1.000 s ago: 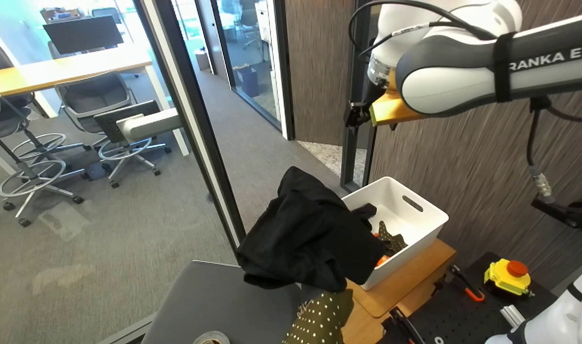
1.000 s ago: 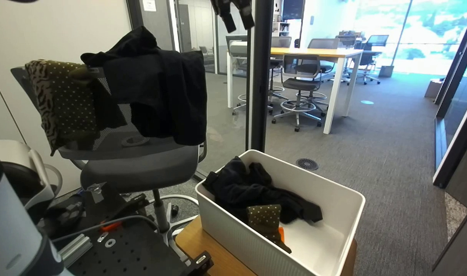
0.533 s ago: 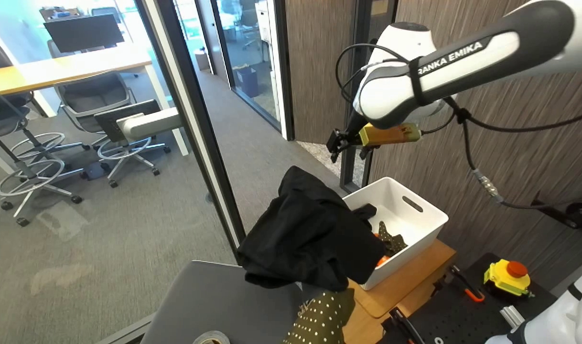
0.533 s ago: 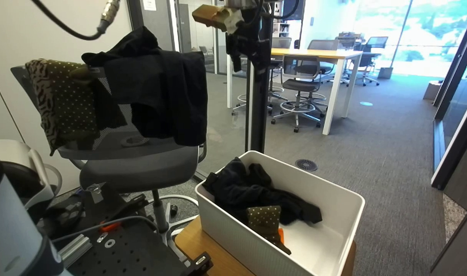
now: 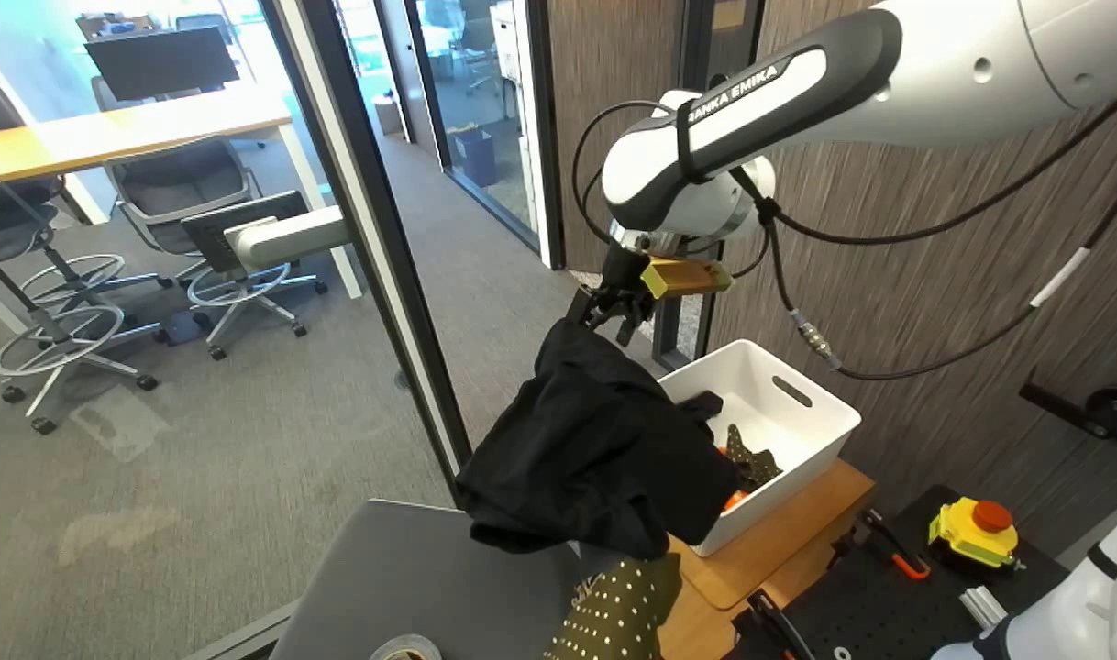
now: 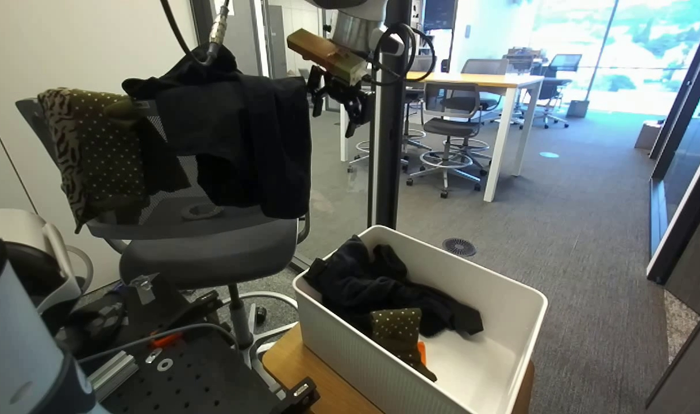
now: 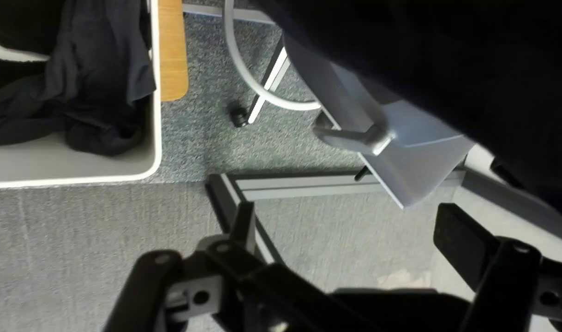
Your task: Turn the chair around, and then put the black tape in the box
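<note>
The tape [image 5: 404,640] is a small roll with a hollow centre, grey on its upper face, lying flat on the seat of the chair [image 6: 212,256]; in an exterior view it shows only dimly through the mesh back. The chair's seat is flat and grey, and over its back hang a black garment [image 5: 595,440] and an olive cloth [image 6: 108,155] with white dots. Near it, on a wooden counter [image 6: 295,353], stands the box [image 6: 356,368] – white, open-topped, holding crumpled black clothing [image 6: 379,282], a dotted scrap [image 6: 396,330] and something orange [image 5: 735,500]. The end effector [image 7: 348,233] is released, its two fingers spread wide; it hangs near the top of the black garment – whether they touch cannot be told. The floor [image 6: 585,241] is grey carpet. Beyond a black-framed glass wall [image 5: 389,220] stand a yellow-topped desk [image 5: 127,137] and wheeled chairs [image 5: 187,188]; in an exterior view, a wood-grain wall [image 5: 934,293] rises behind the box. On the white-and-black arm [image 5: 944,82], beside a black strap [image 5: 684,137], the lettering reads "RANKA EMIKA".
</note>
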You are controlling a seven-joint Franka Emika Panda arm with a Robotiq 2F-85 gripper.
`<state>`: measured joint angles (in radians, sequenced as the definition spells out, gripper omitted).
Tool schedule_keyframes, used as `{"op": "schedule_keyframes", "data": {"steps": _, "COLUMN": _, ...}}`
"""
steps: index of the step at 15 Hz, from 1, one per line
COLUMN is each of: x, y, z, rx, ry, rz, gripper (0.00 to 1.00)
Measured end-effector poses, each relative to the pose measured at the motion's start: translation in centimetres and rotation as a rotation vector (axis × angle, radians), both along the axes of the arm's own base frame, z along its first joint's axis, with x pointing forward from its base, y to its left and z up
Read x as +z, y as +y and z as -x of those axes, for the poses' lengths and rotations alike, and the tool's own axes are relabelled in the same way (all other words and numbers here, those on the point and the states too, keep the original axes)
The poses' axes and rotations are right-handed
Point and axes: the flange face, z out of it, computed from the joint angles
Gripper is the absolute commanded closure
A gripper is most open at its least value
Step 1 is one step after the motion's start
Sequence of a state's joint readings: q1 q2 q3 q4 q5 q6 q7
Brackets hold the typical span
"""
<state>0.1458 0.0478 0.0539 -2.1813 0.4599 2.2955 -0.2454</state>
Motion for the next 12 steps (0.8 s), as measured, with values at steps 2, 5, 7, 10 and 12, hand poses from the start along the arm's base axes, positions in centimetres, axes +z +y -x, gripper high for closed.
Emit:
{"op": "schedule_keyframes", "data": {"steps": 2, "x": -0.6, "y": 1.2, "z": 0.2, "rx": 0.094, "ry": 0.070, "rz": -0.030, "gripper": 0.00}}
{"op": "schedule_keyframes", "data": {"steps": 5, "x": -1.4, "y": 2.0, "z": 1.6, "rx": 0.213, "ry": 0.205, "rz": -0.060, "gripper": 0.00}}
{"op": "schedule_keyframes", "data": {"steps": 7, "x": -1.7, "y": 1.8, "z": 2.7, "rx": 0.270, "ry": 0.286, "rz": -0.082, "gripper": 0.00}}
{"op": "schedule_keyframes", "data": {"steps": 10, "x": -2.5, "y": 1.5, "z": 5.1, "rx": 0.358, "ry": 0.440, "rz": -0.120, "gripper": 0.00}}
{"op": "schedule_keyframes", "data": {"steps": 12, "x": -2.7, "y": 1.7, "z": 7.0, "rx": 0.396, "ry": 0.522, "rz": -0.142, "gripper": 0.00}}
